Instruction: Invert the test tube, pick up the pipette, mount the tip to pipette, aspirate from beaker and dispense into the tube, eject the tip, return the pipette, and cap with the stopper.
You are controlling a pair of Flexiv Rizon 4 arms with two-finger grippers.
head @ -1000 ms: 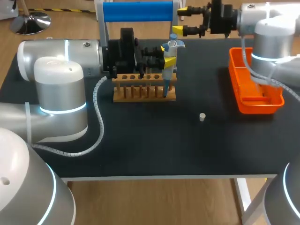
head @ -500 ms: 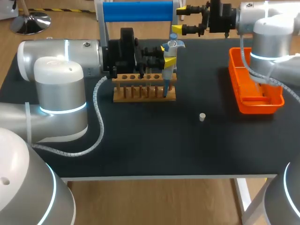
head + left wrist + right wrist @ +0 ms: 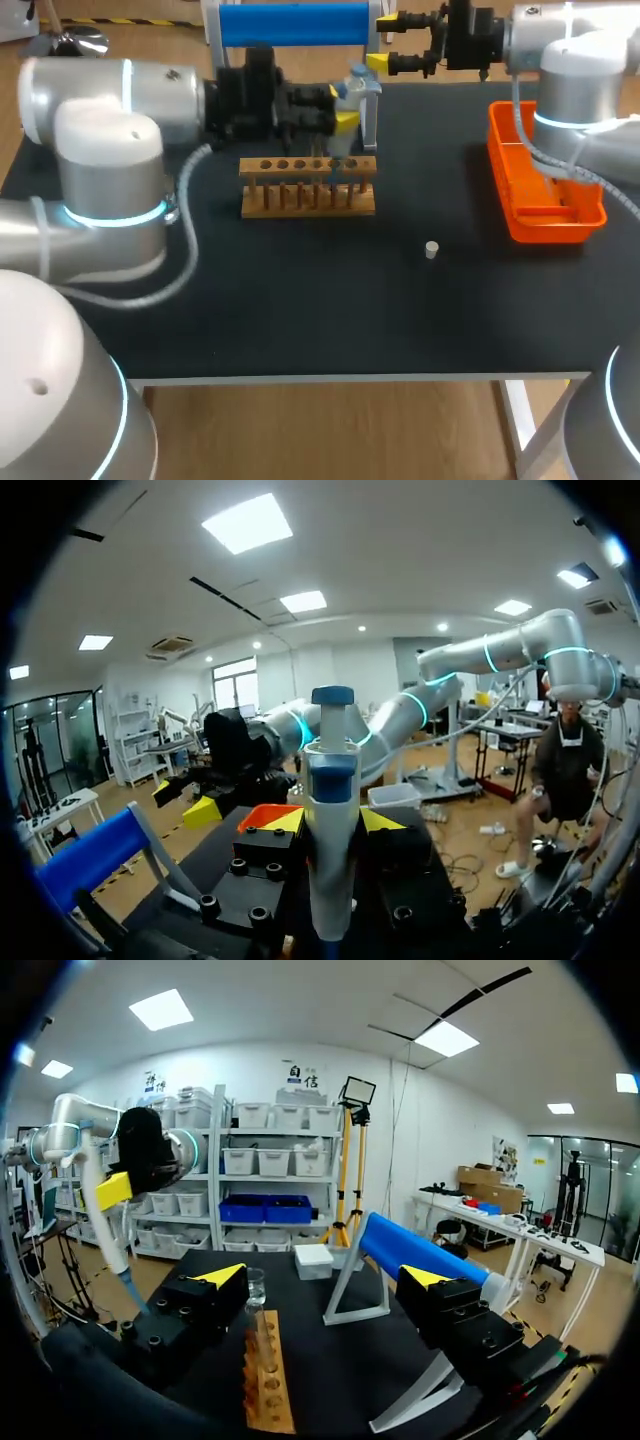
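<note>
1. Writing: any print on the pipette point(image 3: 355, 92) or the wooden rack point(image 3: 308, 188) is too small to read.
2. Left arm comes in from the left side of the head view, forearm lying level over the far part of the black table point(image 3: 300, 310), wrist pointing toward the middle.
3. Left gripper point(image 3: 345, 118) is closed on the pipette: in the left wrist view a yellow tip sits on each side of the grey-white body, both touching it.
4. Pipette is upright with its blue plunger cap on top, held clear of the table. Its thin lower end hangs high on the near side of the rack, clear of it.
5. Right arm comes in from the right, its gripper held high over the table.
6. Right gripper point(image 3: 383, 42) is wide open and holds nothing, fingers pointing toward the blue roll stand point(image 3: 293, 22).
7. Rack stands on the table beyond the left gripper. The right wrist view shows a clear glass piece point(image 3: 258, 1295) at its far end; cannot tell whether it is the tube or the beaker.
8. Small pale stopper point(image 3: 431, 249) sits alone on the table, well apart from the rack, between it and the orange tray point(image 3: 508, 200).
9. Orange tray lies near the table's right edge, below the right arm.
</note>
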